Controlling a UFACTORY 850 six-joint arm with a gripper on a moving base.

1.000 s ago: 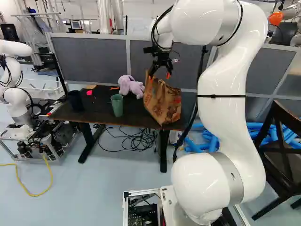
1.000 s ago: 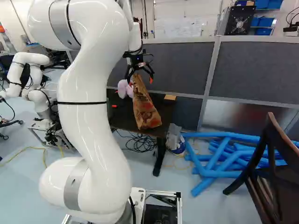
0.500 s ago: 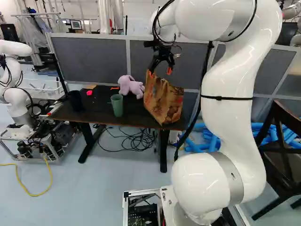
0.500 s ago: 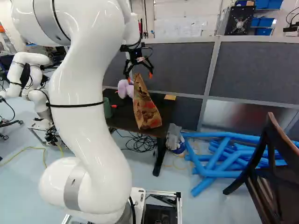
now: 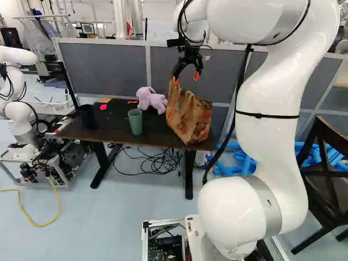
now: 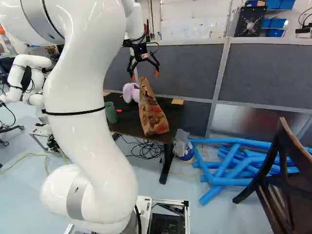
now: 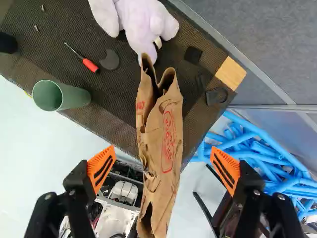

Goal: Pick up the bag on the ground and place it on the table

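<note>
Okay — bag (image 7: 170, 139) is creased brown paper, red print, mouth gaping; standing on worktop (image 5: 155, 130), just below the fingers (image 5: 196, 76) — those are spread open.

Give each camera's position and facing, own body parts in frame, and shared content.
Left base view: on the base, behind-left of the arm, facing ahead, slightly down at the table; arm right of middle, open claw above the paper bag.
Right base view: on the base, behind-right, same facing; arm left of middle, claw visible.
Wrist view: on the wrist, looking along the claw, down at bag and table; both fingers show.
Shared by both base views: table, bag, green cup, lavender plush toy, blue tubes.
</note>
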